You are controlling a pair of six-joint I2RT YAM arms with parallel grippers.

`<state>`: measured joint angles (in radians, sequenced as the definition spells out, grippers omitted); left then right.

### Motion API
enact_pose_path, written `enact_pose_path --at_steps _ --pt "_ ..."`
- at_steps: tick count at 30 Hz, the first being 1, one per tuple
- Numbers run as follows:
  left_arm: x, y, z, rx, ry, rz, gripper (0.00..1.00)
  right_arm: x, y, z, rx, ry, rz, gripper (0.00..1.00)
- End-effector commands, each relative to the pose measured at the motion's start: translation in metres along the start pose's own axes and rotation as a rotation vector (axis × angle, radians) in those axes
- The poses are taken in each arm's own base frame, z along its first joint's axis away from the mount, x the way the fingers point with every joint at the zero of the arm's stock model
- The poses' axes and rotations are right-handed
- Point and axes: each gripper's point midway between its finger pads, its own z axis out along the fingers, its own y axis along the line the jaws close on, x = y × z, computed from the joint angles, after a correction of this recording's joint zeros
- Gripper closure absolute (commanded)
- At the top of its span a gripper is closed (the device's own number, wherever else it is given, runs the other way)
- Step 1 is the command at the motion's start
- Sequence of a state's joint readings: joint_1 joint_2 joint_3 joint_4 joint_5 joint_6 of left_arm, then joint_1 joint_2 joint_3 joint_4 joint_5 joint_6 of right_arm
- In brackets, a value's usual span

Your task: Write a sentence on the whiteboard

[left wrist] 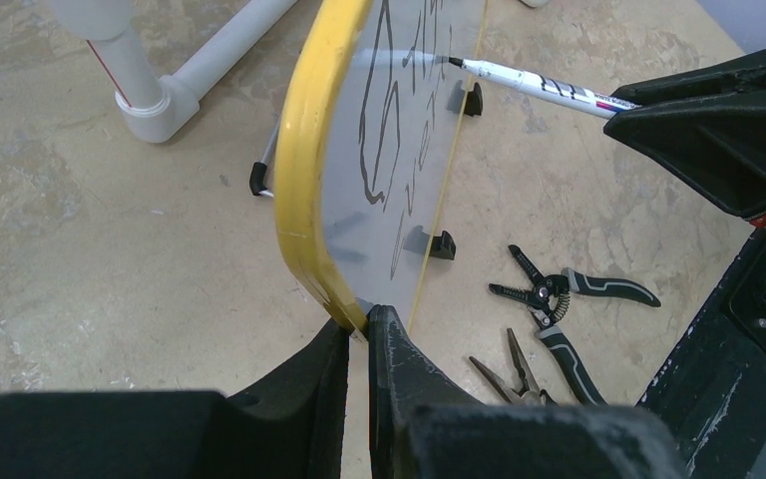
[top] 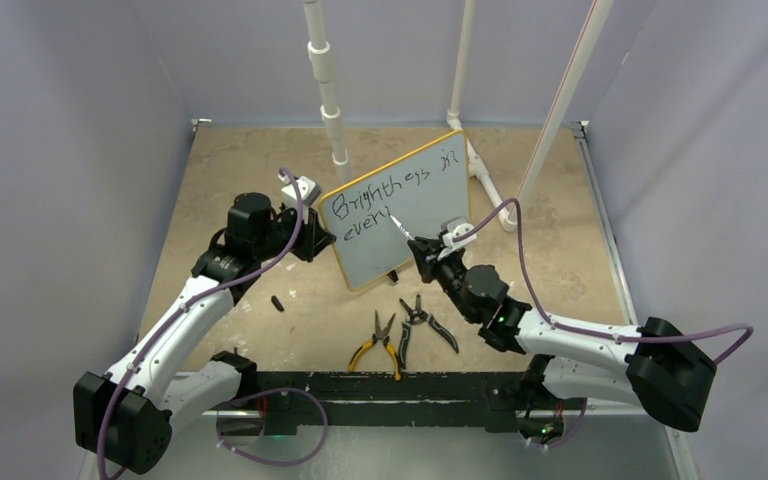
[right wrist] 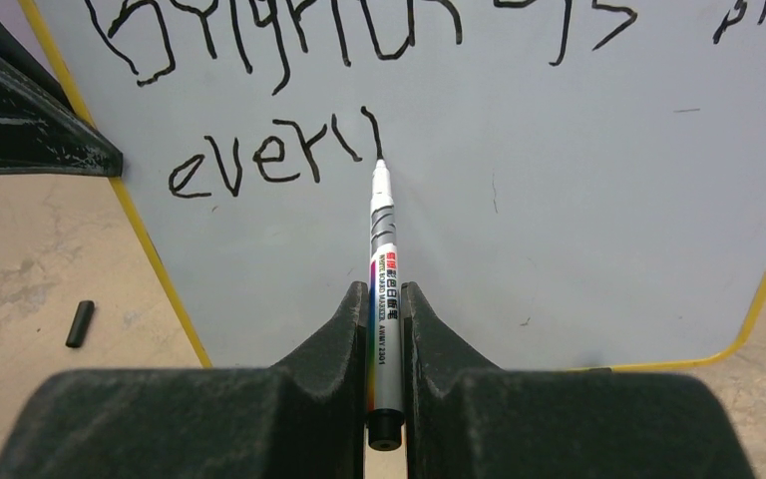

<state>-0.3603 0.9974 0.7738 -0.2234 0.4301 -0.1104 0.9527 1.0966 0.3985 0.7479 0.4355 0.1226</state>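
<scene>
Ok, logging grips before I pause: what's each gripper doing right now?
Left gripper: shut on the whiteboard rim.
Right gripper: shut on the marker.

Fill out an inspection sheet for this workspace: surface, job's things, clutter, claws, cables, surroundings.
Surface: table, tan and scuffed.
Job's things: whiteboard stands on its feet; sentence reads roughly "Brightness in" above "every"; marker tip at the last letter.
Clutter: small black cap, yellow-handled pliers and black-handled pliers lie in front of the board.
Claws: left claw shut on the whiteboard's yellow rim; right claw shut on the marker.
Cables: purple cable looped along each arm.
Surroundings: white pipes behind the board; plain walls.
</scene>
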Motion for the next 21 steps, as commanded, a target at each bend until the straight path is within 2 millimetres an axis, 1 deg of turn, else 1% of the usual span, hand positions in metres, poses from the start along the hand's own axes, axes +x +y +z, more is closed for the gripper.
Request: enact_pose_path --at_steps 1,10,18,21 --pt "-0.007 -0.005 -0.001 0.033 -0.033 0.029 1.0 0.01 -0.004 -0.004 0.008 0.033 0.017 1.0" --pt "-0.008 -0.005 -0.001 0.032 -0.035 0.028 1.0 0.026 0.006 -0.007 -0.05 0.088 0.018 1.0" --pt "-0.008 -0.005 -0.002 0.026 -0.038 0.027 1.0 0.029 0.011 -0.011 -0.085 0.1 0.032 1.0" --pt "-0.008 -0.004 -0.002 0.023 -0.038 0.027 1.0 0.028 0.015 -0.013 -0.112 0.095 0.026 1.0"
